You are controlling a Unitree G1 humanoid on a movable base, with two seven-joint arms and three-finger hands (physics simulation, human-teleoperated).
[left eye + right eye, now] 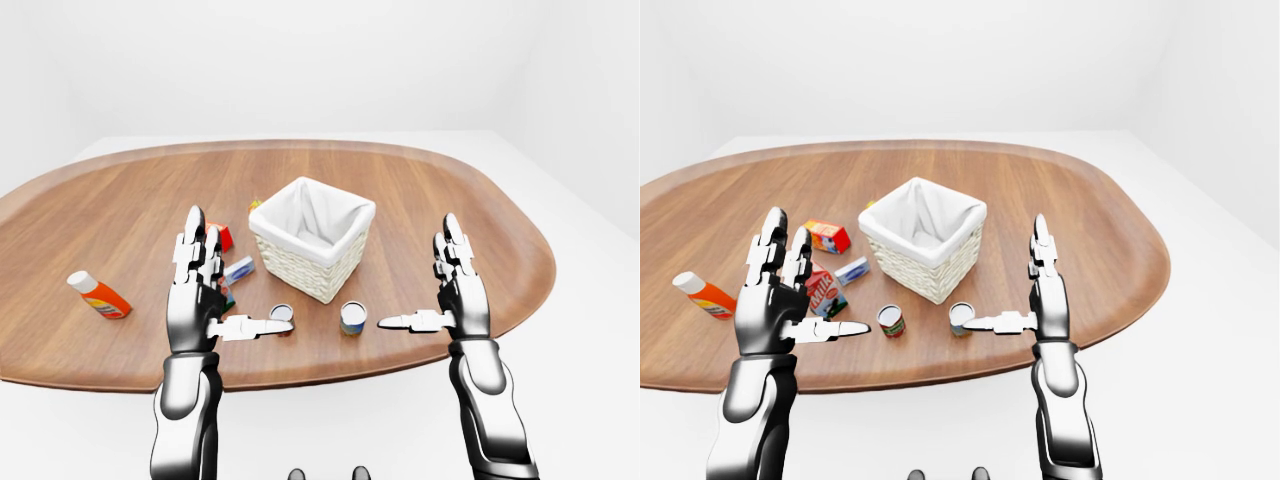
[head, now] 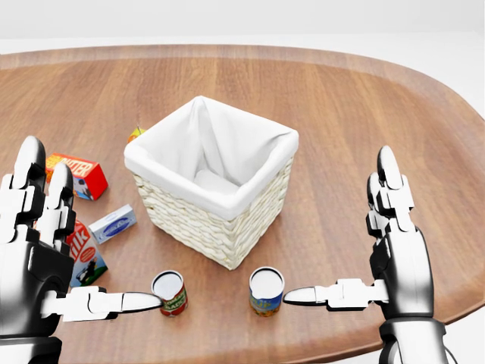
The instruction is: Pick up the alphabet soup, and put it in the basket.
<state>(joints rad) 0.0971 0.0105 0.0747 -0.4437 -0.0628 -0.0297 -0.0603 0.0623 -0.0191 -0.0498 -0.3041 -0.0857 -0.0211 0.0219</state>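
The alphabet soup [image 2: 266,291], a small can with a blue and yellow label, stands upright on the wooden table [image 2: 364,114], just below the basket in the head view. The basket [image 2: 198,223] is pale wicker with a white cloth lining and sits mid-table. My right hand [image 2: 345,231] is open, its thumb tip close to the can's right side. My left hand [image 2: 83,235] is open at the left, its thumb pointing at a red-labelled can [image 2: 169,293]. Neither hand holds anything.
Left of the basket lie a milk carton [image 2: 83,256], a red-orange box [image 2: 76,174] and a small blue-white box [image 2: 114,224]. An orange bottle [image 1: 98,295] lies at the far left. The table's near edge [image 2: 318,350] runs just below the cans.
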